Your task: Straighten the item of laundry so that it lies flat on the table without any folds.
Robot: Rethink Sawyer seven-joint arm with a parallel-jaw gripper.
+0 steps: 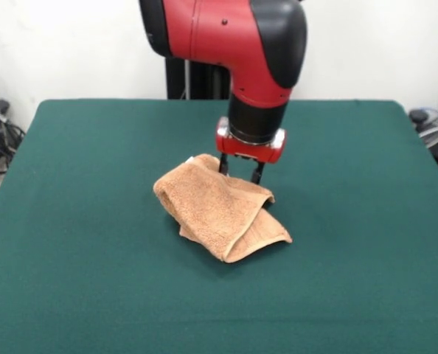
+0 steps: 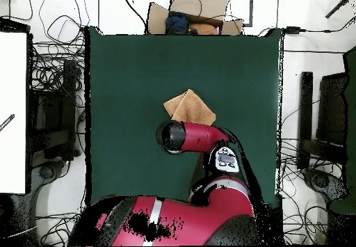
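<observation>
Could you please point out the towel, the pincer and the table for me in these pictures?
towel (image 1: 215, 210), front view, on its folded upper layer.
pincer (image 1: 241, 171), front view, midway between the two dark fingertips.
table (image 2: 132, 84), overhead view, on bare green top.

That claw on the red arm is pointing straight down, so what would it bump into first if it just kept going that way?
Most likely the towel. The claw hangs with its two fingers apart, right at the folded towel's far edge, and may already touch it. Depth is hard to judge from the front; the green table lies just beneath.

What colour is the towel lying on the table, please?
Peach-orange; the towel shows best in the front view.
</observation>
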